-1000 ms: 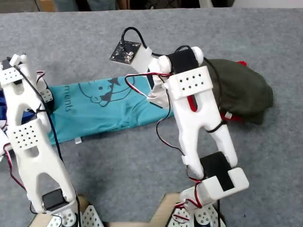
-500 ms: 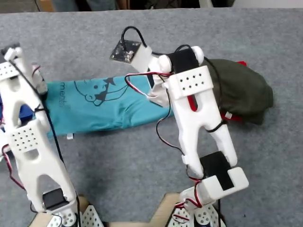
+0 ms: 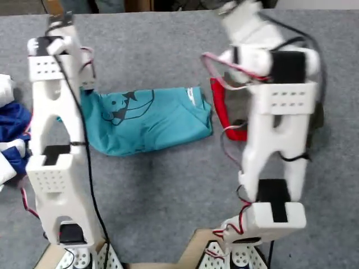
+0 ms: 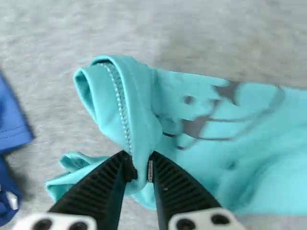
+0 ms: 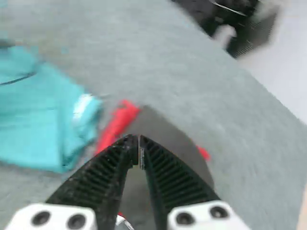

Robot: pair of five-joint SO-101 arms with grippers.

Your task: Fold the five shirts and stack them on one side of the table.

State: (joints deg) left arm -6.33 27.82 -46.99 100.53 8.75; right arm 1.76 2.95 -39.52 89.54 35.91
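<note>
**A:** Entry. Where is the teal shirt (image 3: 148,120)?

**B:** It lies mid-tabletop (image 3: 168,190), folded into a long band with the print facing up. The end nearer the left arm is lifted and bunched. The left tool (image 4: 139,165) has its jaws nearly together on a pinch of that end, just beside the stitched hem (image 4: 121,103).

**A:** And the right tool (image 5: 138,143)?

**B:** The jaws are closed tip to tip with nothing between them. It sits above the red shirt (image 5: 116,123), which lies just beside the teal shirt's far end. The blue shirt (image 3: 14,120) is at the tabletop's left edge.

**A:** Handling estimate?

**B:** Thin knit, light and fully limp. It curls over itself at the pinch and sags to either side. I judge it will drape from whatever point holds it and won't keep a crease unaided. The tabletop covering looks like it would grip, so dragging probably bunches the cloth rather than sliding it.

**A:** Where should it be held?

**B:** At the hem or a corner, through all the layers. The doubled stitching is the firmest place to bite. A pinch on a single layer risks peeling the fold open. A second grip at the opposite corner of the same end would keep that edge straight.
</note>
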